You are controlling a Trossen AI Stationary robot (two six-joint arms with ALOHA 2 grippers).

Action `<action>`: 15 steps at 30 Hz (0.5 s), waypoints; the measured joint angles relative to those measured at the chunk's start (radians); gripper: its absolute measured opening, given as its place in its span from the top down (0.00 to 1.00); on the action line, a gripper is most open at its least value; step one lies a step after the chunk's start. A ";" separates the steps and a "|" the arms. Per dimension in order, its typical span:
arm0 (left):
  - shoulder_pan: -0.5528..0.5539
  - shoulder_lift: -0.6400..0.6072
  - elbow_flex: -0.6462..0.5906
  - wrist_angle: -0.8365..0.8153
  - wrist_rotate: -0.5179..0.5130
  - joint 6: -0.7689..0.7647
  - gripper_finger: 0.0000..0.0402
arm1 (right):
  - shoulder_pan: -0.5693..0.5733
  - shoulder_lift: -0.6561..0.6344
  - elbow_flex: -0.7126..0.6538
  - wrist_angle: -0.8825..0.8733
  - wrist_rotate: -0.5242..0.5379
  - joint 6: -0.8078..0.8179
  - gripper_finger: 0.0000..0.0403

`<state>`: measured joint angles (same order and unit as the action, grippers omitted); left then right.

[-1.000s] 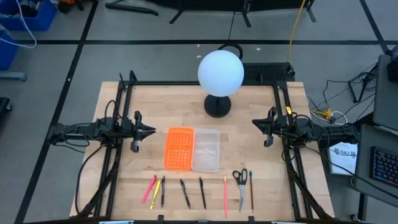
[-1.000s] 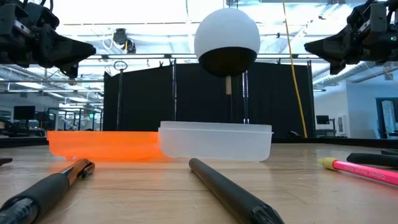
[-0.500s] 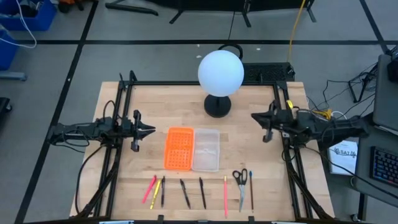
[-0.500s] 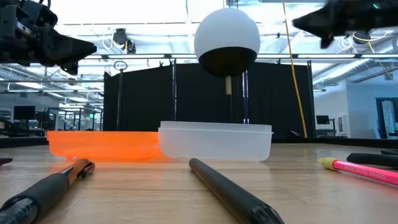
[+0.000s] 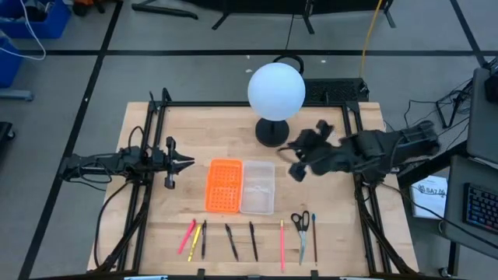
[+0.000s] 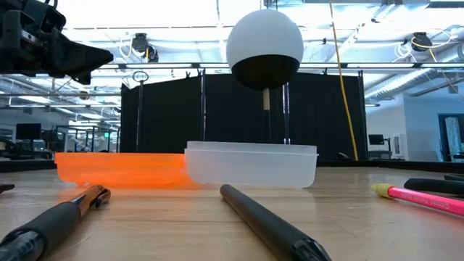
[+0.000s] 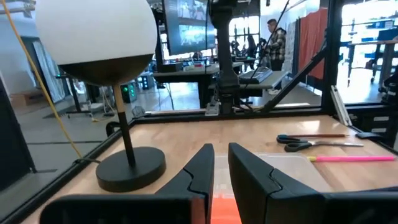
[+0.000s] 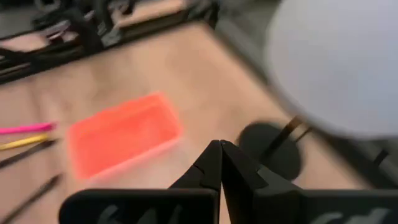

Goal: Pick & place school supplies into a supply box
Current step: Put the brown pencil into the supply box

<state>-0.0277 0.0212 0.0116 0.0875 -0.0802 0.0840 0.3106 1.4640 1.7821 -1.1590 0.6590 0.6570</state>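
The pens and pencils lie in a row near the table's near edge: pink, yellow, three black ones, red-orange and blue-tipped. The scissors lie among them. The clear supply box rests flat at mid-table beside an orange perforated tray. My left gripper hovers left of the tray, its fingers narrowly open. My right gripper hangs high, right of the box, shut, and holds nothing.
A lamp with a white globe on a black base stands at the far middle of the table, close to my right arm. Black frame rails run along the table's left and right sides. Bare wood lies between the box and the row of supplies.
My right arm has risen out of the low view and swung from the table's right edge toward the centre, still moving beside the lamp base, right of the box. Its wrist has tipped downward toward the table. The supplies and the box lie as before.
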 joint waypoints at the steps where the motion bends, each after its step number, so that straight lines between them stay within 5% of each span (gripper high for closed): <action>1: 0.000 0.000 0.000 0.000 0.000 -0.011 0.86 | 0.004 0.048 0.069 -0.081 -0.046 0.074 1.00; 6: 0.000 0.000 0.000 -0.011 0.000 -0.042 0.86 | 0.005 0.200 0.210 -0.423 -0.320 0.472 1.00; 15: 0.000 0.000 -0.001 -0.041 0.001 -0.029 0.86 | 0.117 0.236 -0.059 -0.417 -0.559 0.826 1.00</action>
<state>-0.0280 0.0216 0.0109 0.0464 -0.0792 0.0550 0.4275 1.7004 1.7231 -1.5761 0.0996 1.4827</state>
